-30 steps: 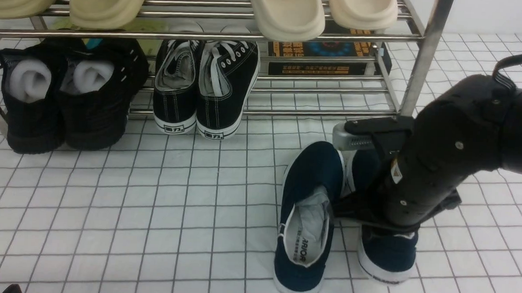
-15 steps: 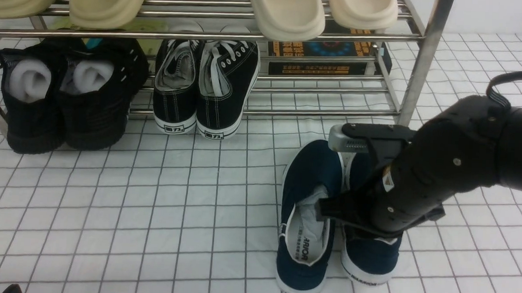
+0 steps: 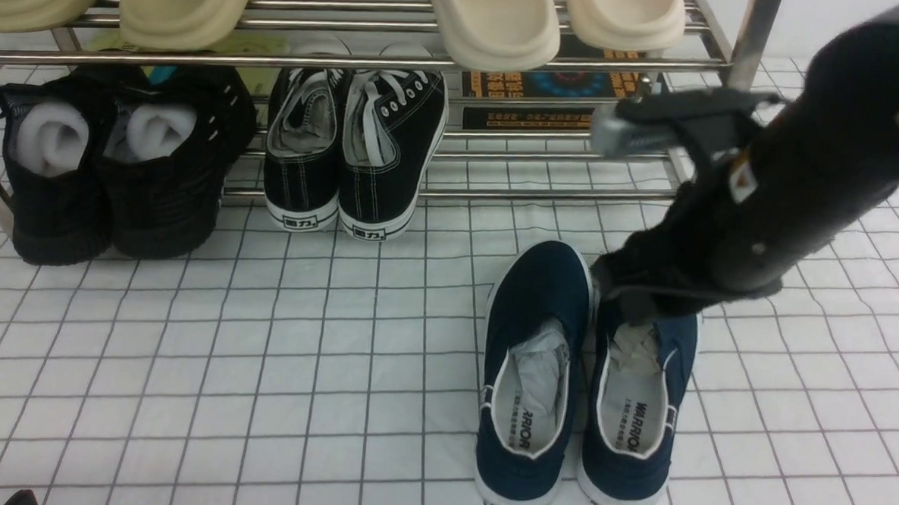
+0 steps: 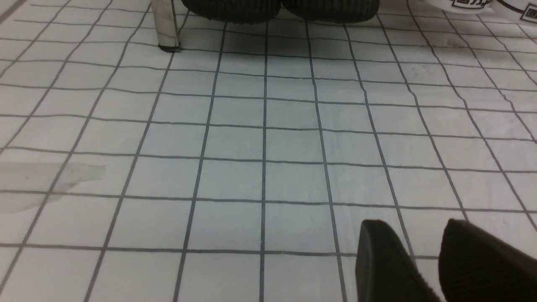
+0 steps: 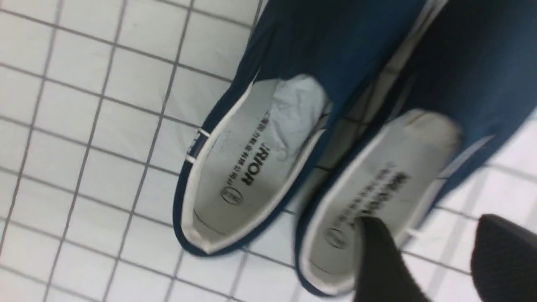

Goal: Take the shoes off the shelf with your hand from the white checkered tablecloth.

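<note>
Front view: glossy black right arm (image 3: 802,169) is slanted down over the navy canvas slip-ons (image 3: 546,287). These are set side by side on the white grid-lined tablecloth (image 3: 264,335), before the steel-tube shoe rack (image 3: 543,194). The fingers are partly hidden here.
Left wrist view: left gripper (image 4: 423,251) is seen narrowly parted, empty.
Right wrist view: right gripper (image 5: 436,260) is shown spread, empty, above one slip-on's heel.

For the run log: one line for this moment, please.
shoes: off shelf, side by side on white checkered tablecloth | right end effector: open, empty, above shoes
</note>
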Controlling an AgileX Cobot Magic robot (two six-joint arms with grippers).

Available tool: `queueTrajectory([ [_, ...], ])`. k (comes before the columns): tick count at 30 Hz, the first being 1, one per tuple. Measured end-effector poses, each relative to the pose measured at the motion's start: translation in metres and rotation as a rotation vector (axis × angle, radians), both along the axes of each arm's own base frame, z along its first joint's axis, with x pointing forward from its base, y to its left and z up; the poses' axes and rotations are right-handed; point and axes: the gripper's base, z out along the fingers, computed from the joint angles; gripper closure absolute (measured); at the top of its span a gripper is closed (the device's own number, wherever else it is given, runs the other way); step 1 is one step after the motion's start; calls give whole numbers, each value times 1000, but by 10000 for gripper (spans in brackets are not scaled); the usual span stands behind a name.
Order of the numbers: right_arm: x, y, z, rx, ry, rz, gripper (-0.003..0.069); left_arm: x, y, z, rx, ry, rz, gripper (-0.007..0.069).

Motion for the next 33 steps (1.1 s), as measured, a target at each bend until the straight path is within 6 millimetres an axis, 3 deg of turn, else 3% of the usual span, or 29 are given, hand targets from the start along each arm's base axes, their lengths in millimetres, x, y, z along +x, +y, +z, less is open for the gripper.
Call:
queueTrajectory([
  [3, -18, -19, 35, -38, -66, 23, 499, 0, 0, 0, 0, 0, 0, 384],
  [7, -42, -44, 67, -65, -176, 7, 650, 0, 0, 0, 0, 0, 0, 384],
  [10, -66, -68, 86, -60, -271, -14, 674, 0, 0, 0, 0, 0, 0, 384],
  [13, -102, -94, 89, -31, -326, -39, 675, 0, 0, 0, 0, 0, 0, 384],
  [18, -140, -119, 62, 50, -422, -47, 673, 0, 0, 0, 0, 0, 0, 384],
  [21, -155, -127, 28, 146, -508, -60, 673, 0, 0, 0, 0, 0, 0, 384],
  [27, -160, -125, -29, 299, -587, -81, 669, 0, 0, 0, 0, 0, 0, 384],
  [33, -161, -124, -54, 307, -587, -68, 668, 0, 0, 0, 0, 0, 0, 384],
])
